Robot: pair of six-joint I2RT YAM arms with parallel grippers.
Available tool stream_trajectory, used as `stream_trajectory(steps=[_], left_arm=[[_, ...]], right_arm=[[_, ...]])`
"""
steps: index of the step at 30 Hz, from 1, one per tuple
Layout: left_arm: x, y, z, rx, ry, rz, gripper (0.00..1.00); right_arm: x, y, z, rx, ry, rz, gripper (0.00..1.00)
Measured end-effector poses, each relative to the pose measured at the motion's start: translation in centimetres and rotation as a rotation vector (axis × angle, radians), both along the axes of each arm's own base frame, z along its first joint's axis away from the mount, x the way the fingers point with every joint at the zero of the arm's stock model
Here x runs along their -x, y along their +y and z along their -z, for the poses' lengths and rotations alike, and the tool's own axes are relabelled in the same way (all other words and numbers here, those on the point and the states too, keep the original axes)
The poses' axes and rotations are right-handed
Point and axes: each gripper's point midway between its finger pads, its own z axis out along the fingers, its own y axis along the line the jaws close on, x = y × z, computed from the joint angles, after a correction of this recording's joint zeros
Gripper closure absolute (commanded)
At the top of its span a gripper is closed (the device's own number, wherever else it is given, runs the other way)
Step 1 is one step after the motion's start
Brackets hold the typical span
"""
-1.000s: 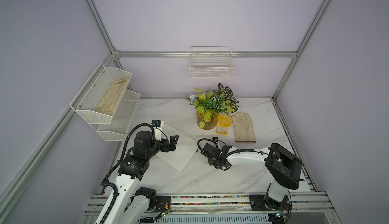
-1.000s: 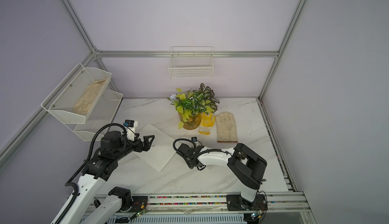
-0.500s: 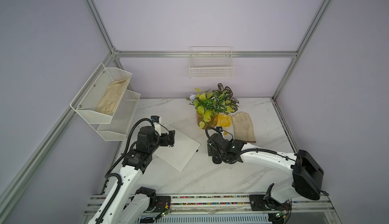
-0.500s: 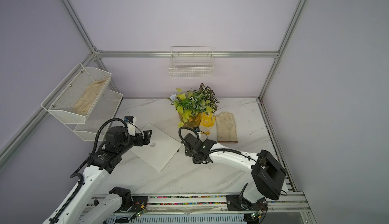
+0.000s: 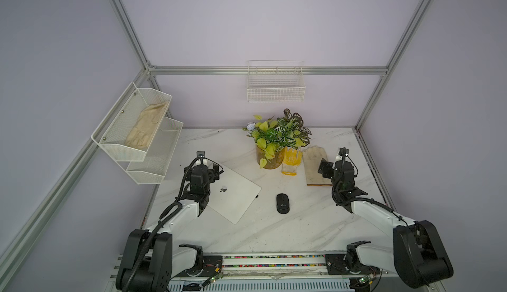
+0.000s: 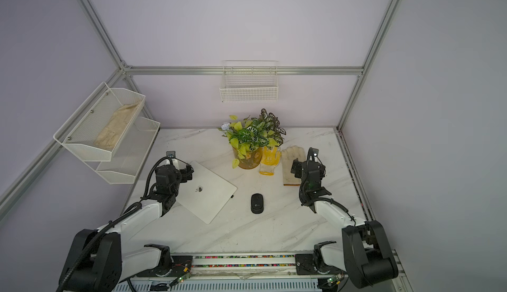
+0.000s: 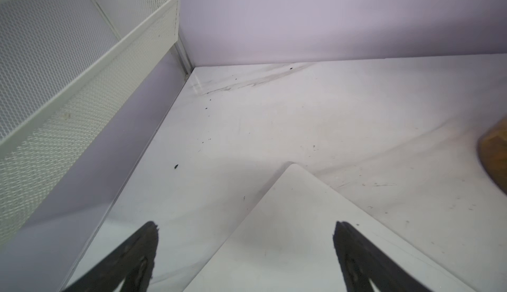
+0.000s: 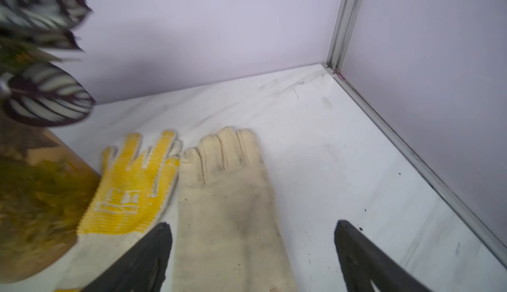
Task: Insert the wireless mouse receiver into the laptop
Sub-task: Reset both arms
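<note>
- Your right gripper (image 8: 252,226), jaws spread and empty, has swung from the laptop (image 5: 233,194) to above the pale glove (image 8: 227,208).
- The wireless mouse receiver (image 5: 257,196) shows as a dark stub on the laptop's edge, apparently plugged in.
- Your left gripper (image 7: 245,224), also spread, hovers over the laptop's corner.

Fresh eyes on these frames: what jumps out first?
The leafy potted plant at the back centre of the table, with a bright yellow glove beside it. Then the closed white laptop lying askew left of centre, with a black mouse to its right.
</note>
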Motion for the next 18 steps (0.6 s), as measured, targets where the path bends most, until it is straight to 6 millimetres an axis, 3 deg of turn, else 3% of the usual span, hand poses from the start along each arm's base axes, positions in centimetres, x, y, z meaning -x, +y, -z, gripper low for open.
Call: stream_trajectory(steps=[3, 7, 14, 18], left_arm=[[-0.5, 1.9, 0.9, 0.009, -0.040, -0.057, 0.00], [-1.0, 3.5, 3.5, 0.026, -0.031, -0.087, 0.00], [-1.1, 2.0, 6.8, 0.060, -0.021, 0.013, 0.00], [-1.7, 1.5, 5.8, 0.071, -0.068, 0.045, 0.00]], right_arm=[[0.0, -0.1, 3.4, 0.034, 0.011, -0.025, 0.05], [-1.1, 0.2, 5.1, 0.055, -0.016, -0.075, 0.04], [-2.9, -0.7, 7.9, 0.027, -0.034, -0.137, 0.03], [-4.0, -0.6, 7.1, -0.002, -0.060, -0.176, 0.03]])
